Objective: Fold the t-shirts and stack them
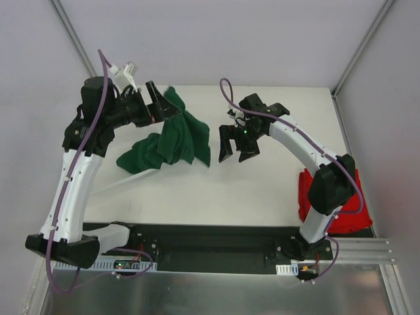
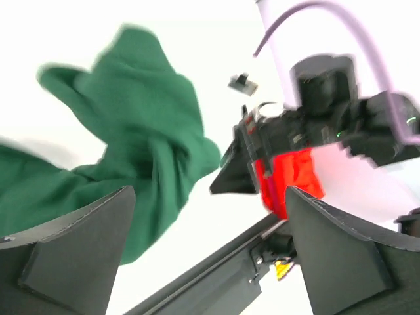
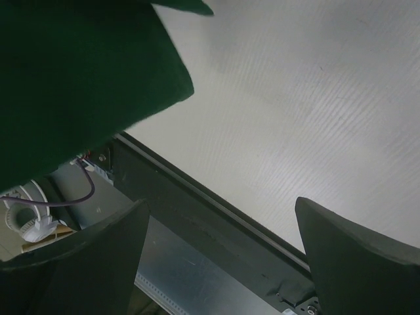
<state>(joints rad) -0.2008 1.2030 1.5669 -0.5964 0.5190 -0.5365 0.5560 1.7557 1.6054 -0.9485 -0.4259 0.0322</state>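
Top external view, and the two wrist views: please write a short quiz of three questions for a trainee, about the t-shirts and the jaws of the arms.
1. Multiple choice. The red t-shirt lies:
A) at the near right edge of the table, by the right arm
B) in the far left corner
C) on top of the other shirt

2. True or false. The jaws of the left arm and of the right arm both stand open.

3. Short answer. Which t-shirt shows in both wrist views?

Key: 1 A. 2 True. 3 The green t-shirt, crumpled between the two arms.
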